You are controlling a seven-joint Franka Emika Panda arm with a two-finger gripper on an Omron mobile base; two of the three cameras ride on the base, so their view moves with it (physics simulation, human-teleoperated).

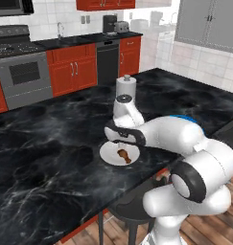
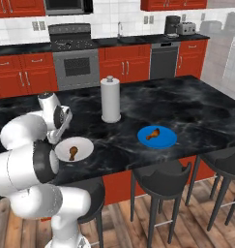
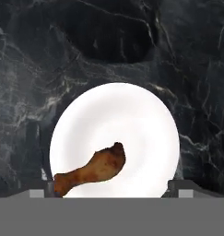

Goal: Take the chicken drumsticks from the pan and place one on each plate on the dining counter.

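A white plate (image 3: 132,115) lies on the black marble dining counter (image 2: 196,106), and one chicken drumstick (image 3: 92,168) rests on its near part. My gripper (image 3: 111,191) hovers just above this plate, open, with a fingertip on each side of the drumstick and nothing held. From the side, the drumstick (image 2: 73,153) lies on the white plate (image 2: 85,145) right under my gripper (image 2: 58,139). To the right, a blue plate (image 2: 166,140) carries the other drumstick (image 2: 152,133). The pan is out of view.
A tall paper towel roll (image 2: 110,99) stands on the counter behind the plates. Dark stools (image 2: 160,177) line the counter's near side. A stove (image 2: 73,46) and red cabinets (image 2: 22,72) run along the back wall.
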